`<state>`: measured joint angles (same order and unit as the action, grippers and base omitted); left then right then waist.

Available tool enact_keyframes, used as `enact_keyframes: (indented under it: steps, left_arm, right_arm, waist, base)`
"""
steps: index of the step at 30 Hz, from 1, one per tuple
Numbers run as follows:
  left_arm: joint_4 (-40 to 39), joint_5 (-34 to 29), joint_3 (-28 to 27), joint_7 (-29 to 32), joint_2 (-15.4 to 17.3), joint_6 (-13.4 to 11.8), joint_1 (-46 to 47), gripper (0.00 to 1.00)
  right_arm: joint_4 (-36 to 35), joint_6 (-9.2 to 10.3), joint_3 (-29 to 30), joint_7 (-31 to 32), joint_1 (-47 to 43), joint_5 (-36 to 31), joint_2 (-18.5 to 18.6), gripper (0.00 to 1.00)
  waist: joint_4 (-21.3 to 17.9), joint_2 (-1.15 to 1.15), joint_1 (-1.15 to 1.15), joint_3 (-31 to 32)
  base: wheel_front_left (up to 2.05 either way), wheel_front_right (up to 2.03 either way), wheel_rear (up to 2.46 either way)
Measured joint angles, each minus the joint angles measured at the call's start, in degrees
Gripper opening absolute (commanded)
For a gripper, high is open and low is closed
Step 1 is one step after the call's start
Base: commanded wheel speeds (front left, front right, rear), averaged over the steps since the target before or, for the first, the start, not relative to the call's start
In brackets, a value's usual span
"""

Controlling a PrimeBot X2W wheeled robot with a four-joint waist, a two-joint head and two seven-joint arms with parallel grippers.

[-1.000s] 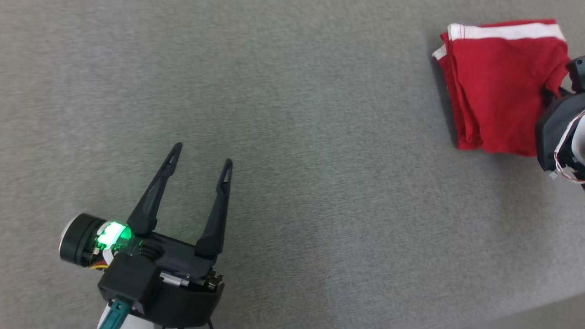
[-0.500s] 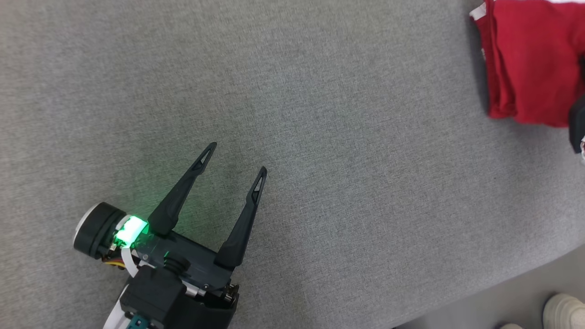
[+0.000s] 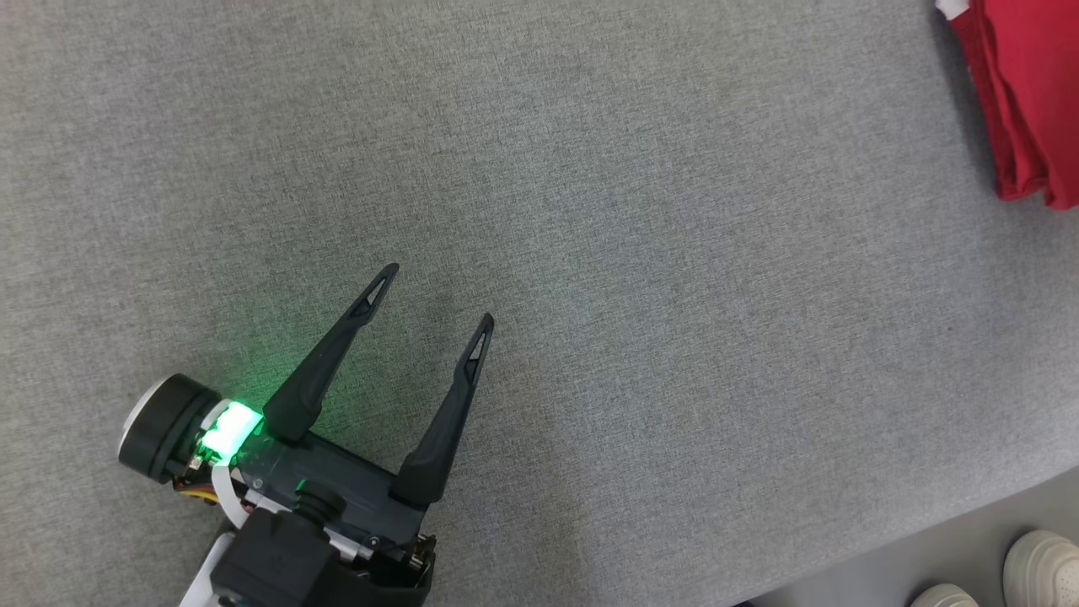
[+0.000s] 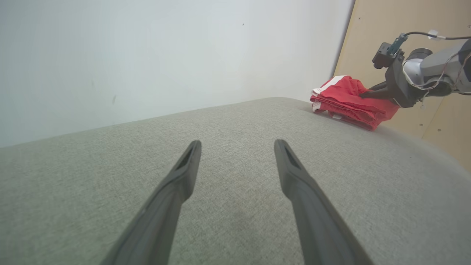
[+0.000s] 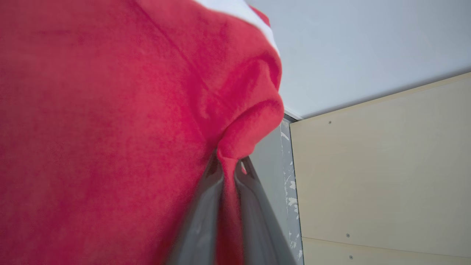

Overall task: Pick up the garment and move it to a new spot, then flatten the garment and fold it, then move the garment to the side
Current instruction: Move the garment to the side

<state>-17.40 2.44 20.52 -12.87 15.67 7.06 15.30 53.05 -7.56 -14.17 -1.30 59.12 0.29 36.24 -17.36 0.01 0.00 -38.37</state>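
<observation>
Left gripper (image 3: 438, 294) jaws spread above grey surface (image 3: 674, 337); right gripper (image 5: 230, 165) jaws pinching red garment (image 5: 110, 110), perhaps its corner.

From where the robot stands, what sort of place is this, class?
Probably an indoor robot test room or lab: a grey fabric-covered table, a bare white wall beside a screwed plywood panel, and a person's pale shoes by the table's edge.
</observation>
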Motion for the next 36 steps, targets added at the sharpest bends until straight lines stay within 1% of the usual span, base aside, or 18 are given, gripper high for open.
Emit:
enact_keyframes:
  steps: [4,5,6,7,13,16,18,21,22,29,31,33,36]
  left_arm:
    - [-0.54,-0.27,0.25,0.41,0.24,0.00,0.02,1.00]
    - [-0.54,-0.27,0.25,0.41,0.24,0.00,0.02,1.00]
    - [-0.56,-0.27,0.27,0.47,0.30,0.00,0.02,1.00]
    - [-0.56,-0.27,0.27,0.63,0.35,-0.02,0.03,1.00]
    - [-0.11,0.09,0.40,0.66,0.46,-0.49,0.12,1.00]
    - [0.94,0.60,0.49,0.01,-0.16,-0.75,0.26,1.00]
    - [2.11,1.00,0.54,-0.58,-0.75,-1.10,0.26,1.00]
    - [4.17,1.90,0.13,-1.25,-1.45,-1.68,-0.10,1.00]
    - [5.65,3.11,-0.70,-1.69,-2.03,-2.49,-0.78,1.00]
    - [12.16,6.61,-4.11,-2.11,-4.26,-4.91,-4.39,1.00]
    - [13.78,7.54,-5.48,-2.18,-5.27,-5.57,-5.41,1.00]
    - [15.46,8.08,-6.90,-2.18,-6.17,-5.69,-6.66,1.00]
    - [17.95,8.49,-9.27,-2.16,-7.32,-6.05,-9.50,1.00]
  right_arm:
    - [2.32,0.00,1.11,-1.35,0.96,-1.24,-0.63,0.00]
    - [2.32,0.00,1.11,-1.35,0.96,-1.24,-0.63,0.13]
    - [2.80,0.00,1.55,-1.83,1.19,-1.66,-0.65,0.52]
    - [3.31,0.00,2.05,-2.24,1.43,-2.01,-0.75,1.00]
    - [5.65,0.00,4.61,-5.10,2.14,-4.90,-2.27,1.00]
    - [6.04,0.00,6.71,-8.50,1.91,-5.23,-2.77,1.00]
    - [4.94,0.00,7.55,-11.58,0.79,-5.31,-3.90,1.00]
    - [2.21,0.00,9.45,-13.39,-3.05,-4.16,-7.19,1.00]
    - [-0.25,0.00,11.11,-13.59,-6.31,-2.54,-8.91,1.00]
    - [-17.28,0.00,16.01,-13.69,-20.98,0.59,-12.46,1.00]
    - [-21.25,0.00,17.17,-13.69,-25.55,0.96,-13.90,1.00]
    - [-24.59,0.00,18.09,-13.71,-29.92,1.18,-15.97,1.00]
    - [-27.89,0.00,18.74,-13.83,-35.82,2.80,-18.03,1.00]
  waist:
    - [-0.03,0.00,0.00,-0.65]
    - [-0.03,0.00,0.00,-0.65]
    - [-0.04,0.00,0.00,-0.69]
    - [-0.05,0.00,0.00,-0.69]
    - [-0.09,0.00,0.00,-0.06]
    - [0.17,0.00,0.00,0.91]
    - [0.50,0.00,0.00,1.86]
    - [1.08,0.00,0.00,3.77]
    - [1.52,0.00,0.00,5.33]
    - [3.33,-0.02,-0.01,12.18]
    - [3.95,-0.02,-0.01,14.37]
    - [4.60,-0.02,-0.01,16.69]
    - [5.59,-0.02,-0.02,20.29]
  base:
    - [0.00,0.00,0.00]
    - [0.00,0.00,0.00]
    - [0.00,0.00,0.00]
    - [0.00,0.00,0.00]
    - [0.00,0.00,0.00]
    - [0.00,0.00,0.00]
    - [0.00,0.00,0.00]
    - [0.00,0.00,0.00]
    - [0.00,0.00,0.00]
    - [0.00,0.00,0.00]
    - [0.00,0.00,0.00]
    - [0.00,0.00,0.00]
    - [0.00,0.00,0.00]
